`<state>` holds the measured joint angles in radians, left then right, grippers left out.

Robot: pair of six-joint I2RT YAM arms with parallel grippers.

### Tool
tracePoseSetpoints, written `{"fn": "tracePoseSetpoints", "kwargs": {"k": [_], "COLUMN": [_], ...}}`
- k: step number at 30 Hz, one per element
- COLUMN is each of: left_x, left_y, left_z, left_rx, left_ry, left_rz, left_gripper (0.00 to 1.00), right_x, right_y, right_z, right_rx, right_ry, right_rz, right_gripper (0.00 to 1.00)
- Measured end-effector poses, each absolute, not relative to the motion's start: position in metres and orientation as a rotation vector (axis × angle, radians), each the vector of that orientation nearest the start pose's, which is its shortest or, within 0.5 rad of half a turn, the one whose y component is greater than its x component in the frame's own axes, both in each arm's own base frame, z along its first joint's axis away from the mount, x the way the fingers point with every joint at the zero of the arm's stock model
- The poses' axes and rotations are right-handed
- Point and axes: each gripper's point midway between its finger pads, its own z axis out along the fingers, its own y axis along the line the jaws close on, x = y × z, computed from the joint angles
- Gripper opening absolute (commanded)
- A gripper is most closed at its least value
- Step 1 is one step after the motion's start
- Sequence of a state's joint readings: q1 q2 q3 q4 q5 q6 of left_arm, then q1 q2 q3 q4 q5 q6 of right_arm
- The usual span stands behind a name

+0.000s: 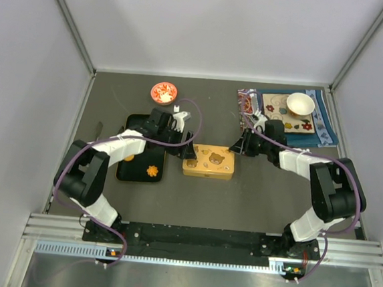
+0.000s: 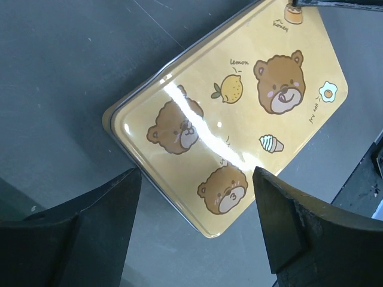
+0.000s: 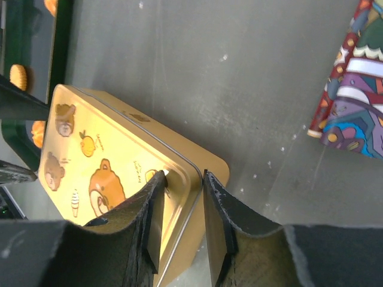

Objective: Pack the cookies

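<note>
Now, shut tin (image 1: pixel 208 162), cookies (image 1: pixel 151 170) on tray (image 1: pixel 134 173), L pincer (image 2: pixel 196 179) open, R pincer (image 3: pixel 184 177) astride tin rim, grip unclear

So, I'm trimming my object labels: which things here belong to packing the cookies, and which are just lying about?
Job in hand: cookies, black tray holding them, yellow bear tin.
Lying about: red bowl, white bowl, patterned cloth.

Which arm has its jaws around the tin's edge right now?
The right gripper: its jaws straddle the rim at one corner of the yellow bear tin. The left gripper hangs over the tin with its jaws wide apart, not closed on it.
</note>
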<state>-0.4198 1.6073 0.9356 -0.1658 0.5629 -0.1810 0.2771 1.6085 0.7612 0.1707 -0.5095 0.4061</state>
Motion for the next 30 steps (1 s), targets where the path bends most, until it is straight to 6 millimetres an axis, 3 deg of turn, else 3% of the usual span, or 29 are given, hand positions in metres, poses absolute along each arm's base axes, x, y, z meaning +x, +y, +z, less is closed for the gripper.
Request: {"fn": "tracePoseSetpoints", "kwargs": {"k": [13,20,30], "left_x": [0.298,0.299,0.294], "left_y": [-0.251,-0.253,-0.266], "left_z": [0.074,0.071,0.063], "left_rx": [0.607,0.633,0.704], "left_ry": [2.409,2.403,2.383], "left_rz": [-0.818,-0.751,-0.713], "left_gripper": [0.79,0.76,0.75], "right_x": [0.342,0.34,0.319], "right_y": [0.197,0.194,0.183], "right_z": [0.06,0.06,0.068], "right_rx": [-0.136,-0.146,-0.16], "right_ry": [2.329,2.335,2.392], "right_rz": [0.911,0.9,0.885], "right_gripper": [0.34,0.42,0.49]}}
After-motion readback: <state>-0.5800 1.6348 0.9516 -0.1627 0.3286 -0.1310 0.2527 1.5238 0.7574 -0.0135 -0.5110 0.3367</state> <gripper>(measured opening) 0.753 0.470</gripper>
